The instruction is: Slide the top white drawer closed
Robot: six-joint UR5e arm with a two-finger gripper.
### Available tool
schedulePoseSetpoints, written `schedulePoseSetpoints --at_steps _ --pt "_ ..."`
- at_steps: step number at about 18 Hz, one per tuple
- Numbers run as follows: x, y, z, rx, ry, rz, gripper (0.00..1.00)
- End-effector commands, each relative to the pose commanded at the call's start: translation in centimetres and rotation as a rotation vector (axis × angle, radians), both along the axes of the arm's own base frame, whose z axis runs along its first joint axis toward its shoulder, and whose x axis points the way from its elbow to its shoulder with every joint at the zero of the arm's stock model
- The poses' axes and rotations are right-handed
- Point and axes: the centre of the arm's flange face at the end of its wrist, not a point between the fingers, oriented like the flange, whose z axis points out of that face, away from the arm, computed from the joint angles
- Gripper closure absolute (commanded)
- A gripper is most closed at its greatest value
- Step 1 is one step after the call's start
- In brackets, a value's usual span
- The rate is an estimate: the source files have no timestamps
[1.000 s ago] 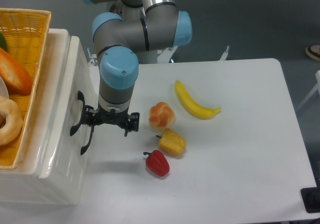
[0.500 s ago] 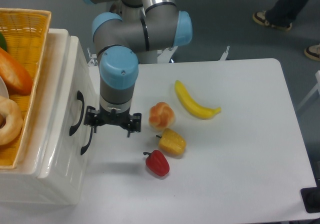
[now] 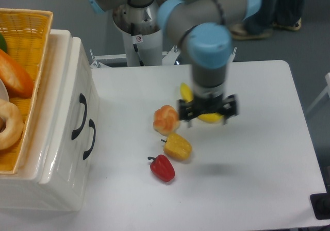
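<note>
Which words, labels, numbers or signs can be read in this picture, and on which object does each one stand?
No text can be read.
A small round red-and-white sticker stands on the grey metal base column of the robot arm; it is too small to read.
The glossy cream-white plastic drawer box with curved black handles, the woven yellow basket and the plastic fruits carry no text.
</note>
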Motion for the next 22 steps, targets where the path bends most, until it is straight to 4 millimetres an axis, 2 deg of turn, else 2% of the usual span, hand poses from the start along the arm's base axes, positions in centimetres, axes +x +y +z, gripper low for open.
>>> schedulePoseSetpoints --at_steps 2,4,6,10,14,15,17,19,22 --pt "-1.5 -4.5 1.8 -0.01 -0.01 0.015 0.0" --pt "-2.7 -8.2 2.3 -0.029 -0.039 -0.002 0.0" --pt "-3.2 -11.9 4.1 -0.043 -0.042 -0.012 0.0" --pt "-4.2 -20.3 5.9 -0.074 -0.096 -0.053 0.0" --pt "-3.5 -28.9 8.0 -0.085 -0.152 -0.091 0.0" --pt "-3.2 -30.5 8.5 -0.085 -0.161 -0.106 0.0" --pt "-2.4 -33.9 9.3 -0.086 -0.181 -0.114 0.0" --pt "-0.9 -38.7 10.3 -0.071 -0.215 -0.119 0.0" --pt "0.9 -44.5 9.7 -0.057 -0.275 -0.164 0.0"
